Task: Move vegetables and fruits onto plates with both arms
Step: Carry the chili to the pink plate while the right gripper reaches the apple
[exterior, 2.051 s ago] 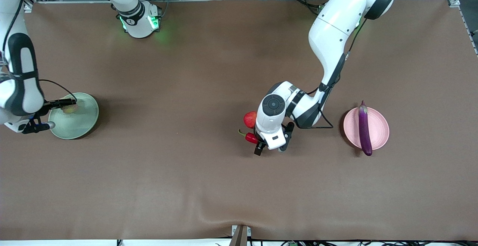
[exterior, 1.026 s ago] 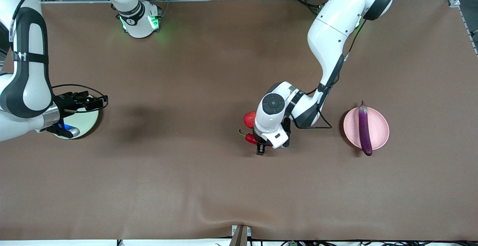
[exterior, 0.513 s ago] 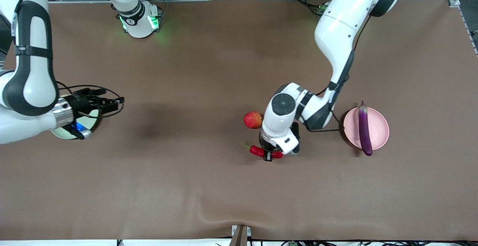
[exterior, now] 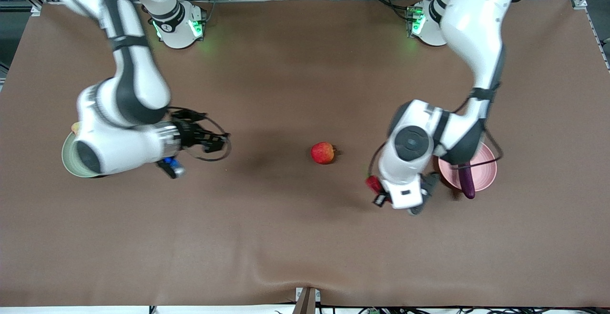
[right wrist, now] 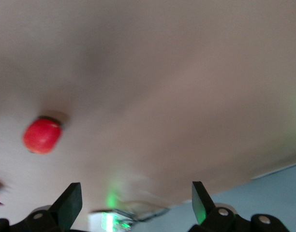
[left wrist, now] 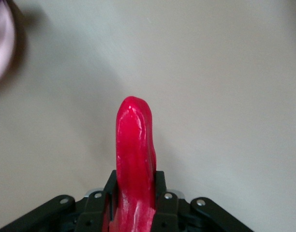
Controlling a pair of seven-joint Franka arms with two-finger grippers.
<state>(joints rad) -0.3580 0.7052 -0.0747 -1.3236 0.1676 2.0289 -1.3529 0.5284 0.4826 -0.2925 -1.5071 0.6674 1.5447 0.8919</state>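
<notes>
My left gripper (exterior: pixel 379 196) is shut on the red chili pepper (exterior: pixel 373 184), held above the table beside the pink plate (exterior: pixel 487 171). In the left wrist view the chili (left wrist: pixel 134 154) sticks out between the fingers of the left gripper (left wrist: pixel 134 193). The purple eggplant (exterior: pixel 467 184) lies on the pink plate, partly hidden by the left arm. The red apple (exterior: pixel 323 153) sits on the table mid-way. My right gripper (exterior: pixel 217 141) hangs open and empty between the green plate (exterior: pixel 66 157) and the apple (right wrist: pixel 41 136). A yellow-green fruit (exterior: pixel 75 127) peeks out at the green plate's rim.
The right arm's forearm covers most of the green plate. A sliver of the pink plate (left wrist: pixel 0 43) shows in the left wrist view. The brown table cover (exterior: pixel 286 238) has a wrinkle near its front edge. The arm bases (exterior: pixel 178 28) glow green at the back.
The left gripper has closed on the chili, lifted it from beside the apple and carried it toward the pink plate. The right arm swung from the green plate toward the apple.
</notes>
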